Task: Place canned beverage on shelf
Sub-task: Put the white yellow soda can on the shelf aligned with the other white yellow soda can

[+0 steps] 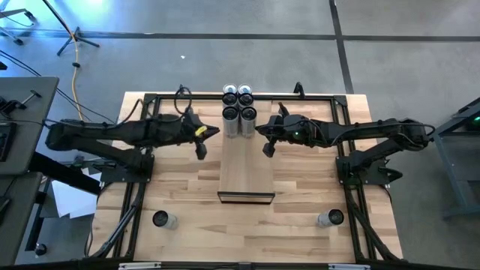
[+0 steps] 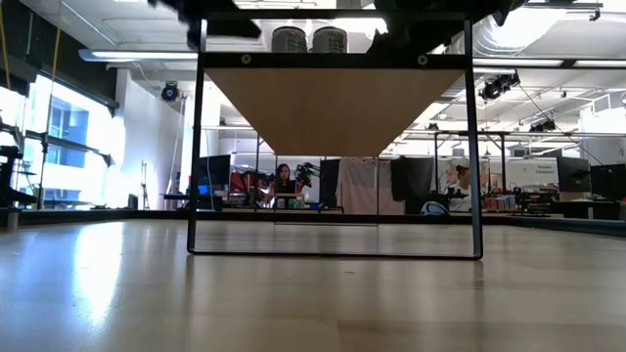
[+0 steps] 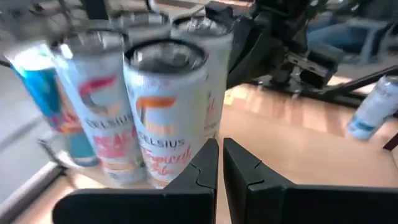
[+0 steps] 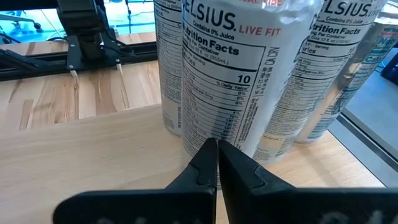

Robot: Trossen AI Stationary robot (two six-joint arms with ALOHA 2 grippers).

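Note:
The shelf (image 1: pixel 246 169) is a long light-wood platform in the table's middle, raised on a black frame, and the low view shows its underside (image 2: pixel 333 108). Several white Celsius cans (image 1: pixel 239 112) stand upright in a cluster on its far end. They also show in the left wrist view (image 3: pixel 165 106) and the right wrist view (image 4: pixel 249 74). My left gripper (image 1: pixel 201 150) is shut and empty just left of the shelf, with the cans ahead of its fingertips (image 3: pixel 221 163). My right gripper (image 1: pixel 268 148) is shut and empty over the shelf's right edge, a little short of the cans (image 4: pixel 217 155).
One can (image 1: pixel 162 220) stands on the tabletop near the front left corner and another (image 1: pixel 330 218) near the front right. A black frame (image 1: pixel 142 187) runs around the table, along the sides and back. The shelf's near half is bare wood.

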